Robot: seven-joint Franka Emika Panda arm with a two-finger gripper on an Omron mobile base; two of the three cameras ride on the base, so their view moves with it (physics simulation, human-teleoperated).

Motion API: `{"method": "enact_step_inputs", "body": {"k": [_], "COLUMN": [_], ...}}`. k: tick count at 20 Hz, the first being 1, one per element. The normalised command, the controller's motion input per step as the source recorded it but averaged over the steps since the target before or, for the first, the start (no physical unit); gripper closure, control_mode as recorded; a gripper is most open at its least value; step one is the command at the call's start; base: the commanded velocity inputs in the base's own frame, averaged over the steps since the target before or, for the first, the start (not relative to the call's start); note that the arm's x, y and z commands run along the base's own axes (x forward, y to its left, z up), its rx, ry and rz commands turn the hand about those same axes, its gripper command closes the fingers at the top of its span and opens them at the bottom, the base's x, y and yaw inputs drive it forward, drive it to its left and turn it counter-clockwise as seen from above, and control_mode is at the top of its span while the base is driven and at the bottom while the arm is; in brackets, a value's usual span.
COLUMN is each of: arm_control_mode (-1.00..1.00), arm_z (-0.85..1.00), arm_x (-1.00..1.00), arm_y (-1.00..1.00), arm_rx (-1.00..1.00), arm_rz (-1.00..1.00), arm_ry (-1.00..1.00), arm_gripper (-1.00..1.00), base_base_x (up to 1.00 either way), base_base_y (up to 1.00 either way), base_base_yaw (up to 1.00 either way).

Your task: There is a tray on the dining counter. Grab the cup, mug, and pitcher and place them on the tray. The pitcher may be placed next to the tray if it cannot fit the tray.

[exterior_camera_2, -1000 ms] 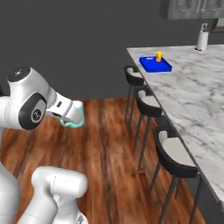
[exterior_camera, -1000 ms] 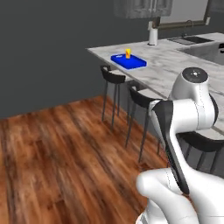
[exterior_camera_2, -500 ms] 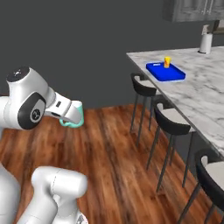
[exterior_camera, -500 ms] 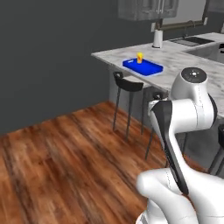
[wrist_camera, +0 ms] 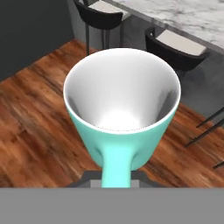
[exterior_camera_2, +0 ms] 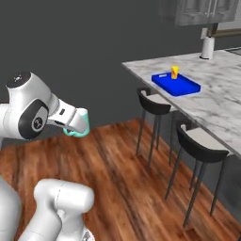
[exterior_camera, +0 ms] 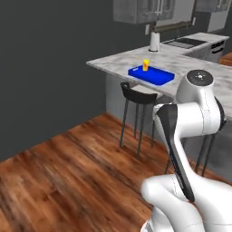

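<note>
Teal mug (wrist_camera: 122,118) with white inside sits in the gripper (exterior_camera_2: 77,123), jaws closed narrow on its handle; in the hand view the handle runs down to the bottom where the grip is, and the mug mouth faces the camera, looks empty. In the right base view the mug (exterior_camera_2: 81,123) is a teal bit at the end of the white arm, held out in the air over the wood floor (exterior_camera_2: 117,179), well apart from the dining counter (exterior_camera_2: 216,106). Blue tray (exterior_camera_2: 176,84) lies flat on the marble counter near its outer corner, with the yellow cup (exterior_camera_2: 174,72) standing upright on the tray toward its far side. Same in the left base view: tray (exterior_camera: 151,74) on the counter (exterior_camera: 181,61), cup (exterior_camera: 145,65) upright on it near the far edge. A white upright cylinder (exterior_camera_2: 207,47) stands farther back on the counter, near the wall; cannot tell what it is. Dark stools (exterior_camera_2: 155,106) are lined along the counter's near side, one just below the tray end, another (exterior_camera_2: 202,143) closer to the base. Grey upper cabinets (exterior_camera_2: 202,12) hang above the back. Dark grey wall (exterior_camera: 45,68) behind the floor on the left. Stools and marble edge also appear behind the mug in the hand view.
</note>
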Motion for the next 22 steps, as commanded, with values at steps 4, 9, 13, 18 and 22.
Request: {"method": "enact_step_inputs", "body": {"k": [4,9,13,18,22], "arm_control_mode": [1.0,1.0,1.0,1.0,1.0], "arm_z": [0.0,0.0,0.0,0.0,0.0], "arm_x": [0.0,0.0,0.0,0.0,0.0], "arm_y": [0.0,0.0,0.0,0.0,0.0], "arm_rx": [0.0,0.0,0.0,0.0,0.0], "arm_rz": [0.0,0.0,0.0,0.0,0.0], "arm_ry": [0.0,0.0,0.0,0.0,0.0], "arm_gripper": [1.0,1.0,1.0,1.0,1.0], "base_base_x": [0.94,0.97,0.99,0.93,0.96], "base_base_y": [0.93,0.73,0.57,0.53,0.51], "base_base_yaw": [-0.36,-0.38,-0.41,-0.41,-0.41]}}
